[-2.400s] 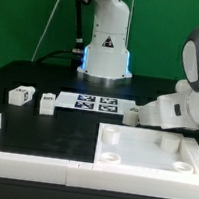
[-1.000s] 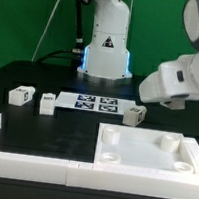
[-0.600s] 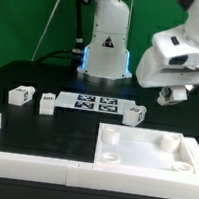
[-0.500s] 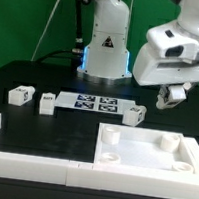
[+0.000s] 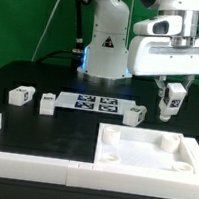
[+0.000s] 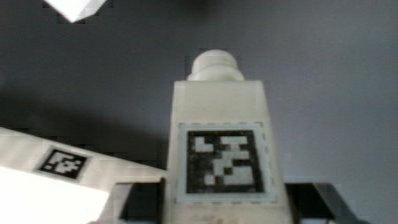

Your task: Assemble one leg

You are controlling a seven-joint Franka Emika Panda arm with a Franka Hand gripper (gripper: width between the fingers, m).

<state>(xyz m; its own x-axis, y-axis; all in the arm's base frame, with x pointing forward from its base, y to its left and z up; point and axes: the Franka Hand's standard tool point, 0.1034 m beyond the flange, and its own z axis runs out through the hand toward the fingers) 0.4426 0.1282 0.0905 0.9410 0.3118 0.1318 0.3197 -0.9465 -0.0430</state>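
My gripper (image 5: 172, 100) is shut on a leg (image 5: 173, 100), a small white block with a black-and-white tag, and holds it in the air above the table just behind the far right part of the white square panel (image 5: 146, 152). In the wrist view the held leg (image 6: 222, 135) fills the middle, peg end pointing away, with dark fingers (image 6: 143, 203) on both sides. Three more legs lie on the table: one (image 5: 135, 115) just behind the panel, one (image 5: 48, 103) and one (image 5: 21, 96) at the exterior view's left.
The marker board (image 5: 97, 102) lies at the back centre before the arm's base (image 5: 105, 58). A white raised rail (image 5: 30, 159) runs along the front and left. A corner of another leg shows in the wrist view.
The arm has risen from the table at the exterior view's right and turned upright, lifting a leg with it. The other legs and the panel have not moved.
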